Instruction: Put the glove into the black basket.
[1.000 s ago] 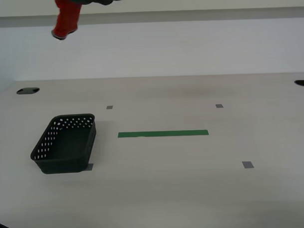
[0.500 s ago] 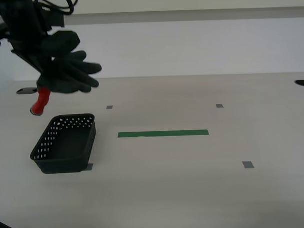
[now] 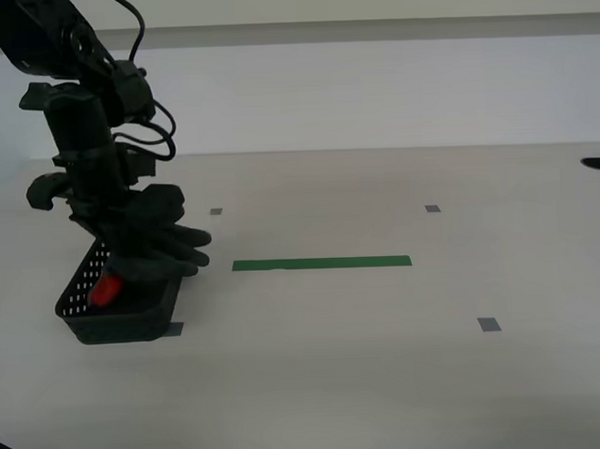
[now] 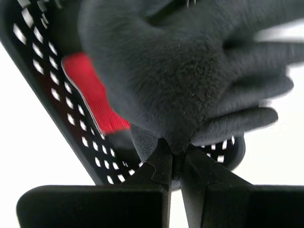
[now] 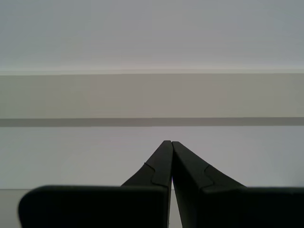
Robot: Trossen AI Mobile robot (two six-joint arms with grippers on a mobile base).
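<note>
Glove pinched in second pincer; exterior view: over black basket.

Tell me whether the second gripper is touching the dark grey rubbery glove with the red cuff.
Touching. The second wrist view shows my second gripper pinching the dark grey rubbery glove, its jaws closed on a fold of the material.

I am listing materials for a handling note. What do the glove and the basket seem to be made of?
The glove: the dark grey palm and fingers look like a matt, slightly fuzzy rubbery coating; the red cuff looks like ribbed knit fabric. It hangs limp from my second gripper, so it is soft.

The basket: probably rigid black plastic with a dull sheen, judging by its smooth rim and even rows of moulded holes.
</note>
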